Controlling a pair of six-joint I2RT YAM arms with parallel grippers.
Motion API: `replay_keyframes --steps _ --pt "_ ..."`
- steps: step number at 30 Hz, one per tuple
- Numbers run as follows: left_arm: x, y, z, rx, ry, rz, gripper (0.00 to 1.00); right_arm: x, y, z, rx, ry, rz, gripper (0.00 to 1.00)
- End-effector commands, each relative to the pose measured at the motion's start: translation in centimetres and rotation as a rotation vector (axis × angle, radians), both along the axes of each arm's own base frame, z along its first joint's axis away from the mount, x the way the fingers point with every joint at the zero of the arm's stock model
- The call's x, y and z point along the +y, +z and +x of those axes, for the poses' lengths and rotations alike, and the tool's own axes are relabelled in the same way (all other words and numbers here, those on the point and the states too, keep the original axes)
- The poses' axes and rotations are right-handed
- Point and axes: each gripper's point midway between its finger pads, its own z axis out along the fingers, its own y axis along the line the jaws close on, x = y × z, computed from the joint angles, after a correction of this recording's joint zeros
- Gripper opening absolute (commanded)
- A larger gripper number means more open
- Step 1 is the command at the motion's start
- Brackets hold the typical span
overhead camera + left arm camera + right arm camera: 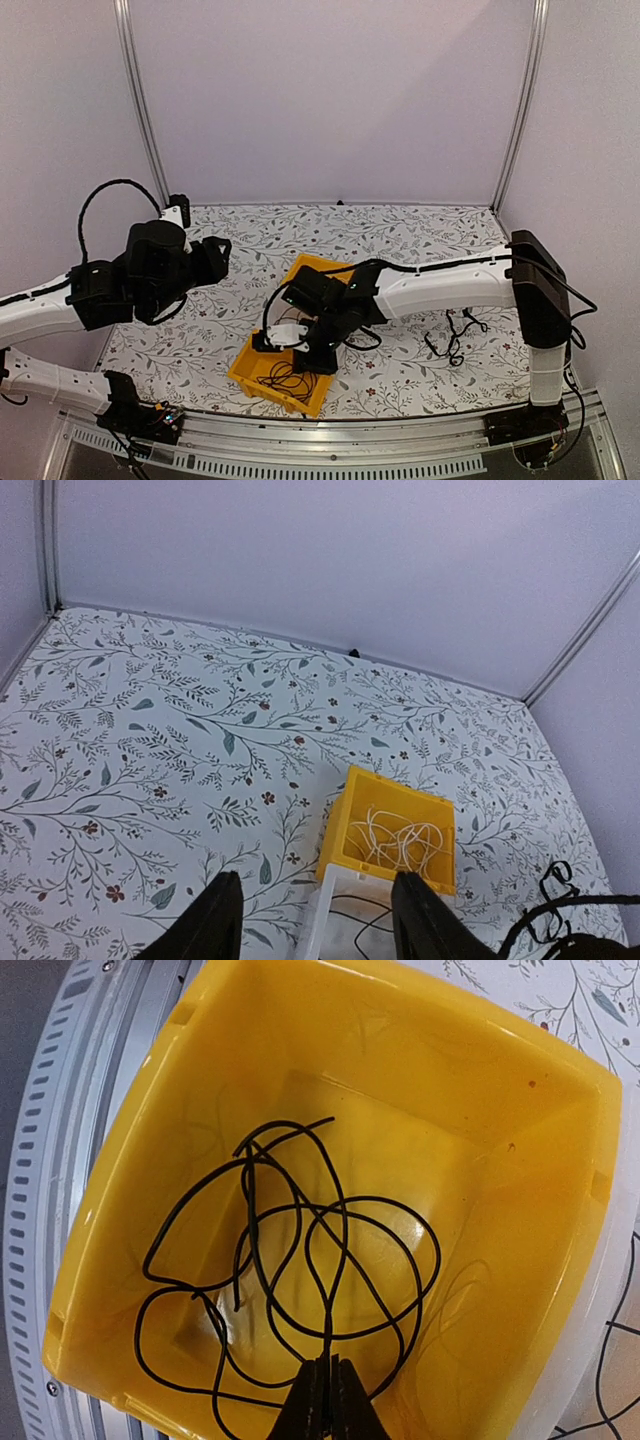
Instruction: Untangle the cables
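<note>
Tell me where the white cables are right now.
In the left wrist view, the white cables lie in the far yellow bin, mid-table, with loose black cables on the table to its right.

Bins on our floral tablecloth
We see a white bin between the far yellow bin and near yellow bin.

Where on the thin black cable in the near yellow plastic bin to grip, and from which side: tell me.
Grip the thin black cable on its wide outer loop, a single strand lying apart from the crossings. Come straight down from above, probably: the walls of the yellow plastic bin close off every side.
</note>
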Motion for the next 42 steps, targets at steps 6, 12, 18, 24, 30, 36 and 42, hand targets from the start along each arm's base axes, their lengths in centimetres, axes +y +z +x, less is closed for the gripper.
replay_keyframes --steps 6,12,18,24,30,36,42 --pt "-0.2 2.0 0.8 -0.054 0.002 0.014 0.54 -0.2 6.3 0.9 -0.083 0.026 0.049 0.2" --pt "-1.2 3.4 1.5 -0.088 -0.029 0.051 0.55 -2.9 9.5 1.1 -0.13 0.046 0.053 0.32" --pt "-4.6 4.8 3.0 -0.132 -0.13 0.13 0.56 -8.4 13.4 4.0 -0.136 -0.043 0.121 0.39" --pt "-11.4 5.9 4.9 -0.168 -0.312 0.192 0.56 -19.7 11.0 10.8 -0.112 -0.365 0.059 0.35" --pt "-17.4 5.5 5.8 -0.162 -0.474 0.183 0.55 -32.1 8.3 15.0 -0.13 -0.732 -0.023 0.3" --pt "-21.9 4.3 5.7 -0.139 -0.597 0.157 0.54 -38.0 6.8 16.0 -0.172 -0.896 -0.121 0.37" --pt "-24.3 3.6 5.2 -0.11 -0.668 0.136 0.55 -35.6 7.4 14.4 -0.124 -0.767 -0.045 0.39"
